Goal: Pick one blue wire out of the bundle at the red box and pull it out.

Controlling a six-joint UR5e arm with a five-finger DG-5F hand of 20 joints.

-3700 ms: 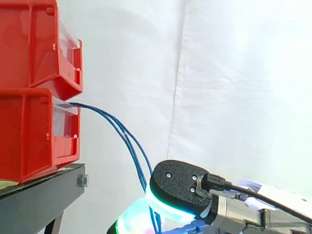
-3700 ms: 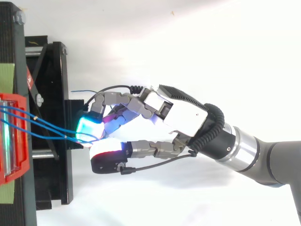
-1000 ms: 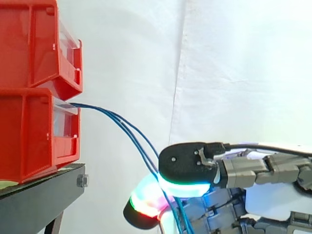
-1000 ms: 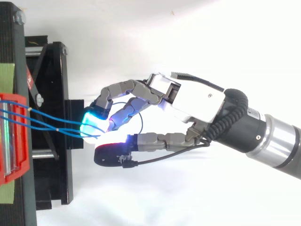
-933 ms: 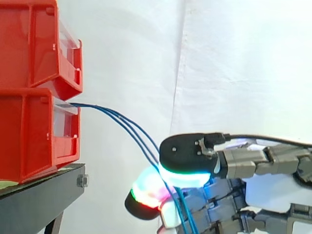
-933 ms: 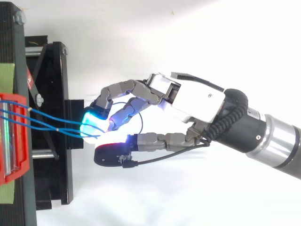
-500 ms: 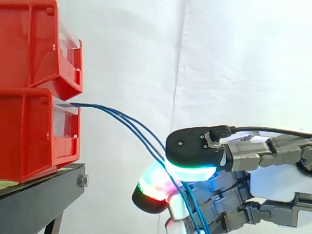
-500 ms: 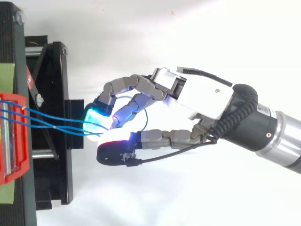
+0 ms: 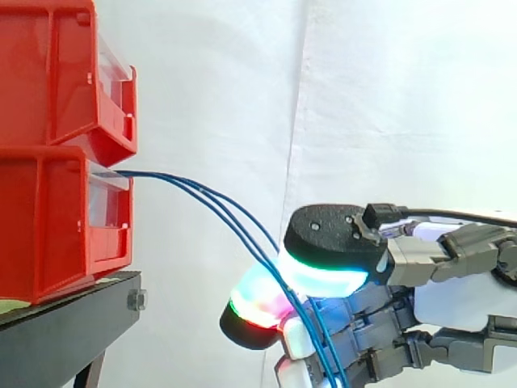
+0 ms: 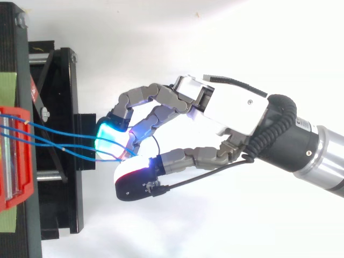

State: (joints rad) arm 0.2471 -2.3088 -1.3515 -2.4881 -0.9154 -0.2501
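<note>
Hand [image 10: 231,115] at blue wires [image 9: 226,210], which stretch from lower red box [image 9: 48,218] to fingers [image 10: 110,141]. Fingers curled, pinching wires, apparently several. Isolate single strand; pull straight away from box.

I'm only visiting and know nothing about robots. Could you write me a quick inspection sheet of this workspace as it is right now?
Surface: black metal stand carrying the bins.
Job's things: two stacked red plastic bins; thin blue wires come out of the lower one's front.
Clutter: nothing seen.
Hand: robot hand with glowing fingertip pads, off to the side of the bins, thumb and fingers curled round the wires.
Cables: about three blue strands, side by side, sloping down from the bin to the hand.
Surroundings: white curtain behind everything.
</note>
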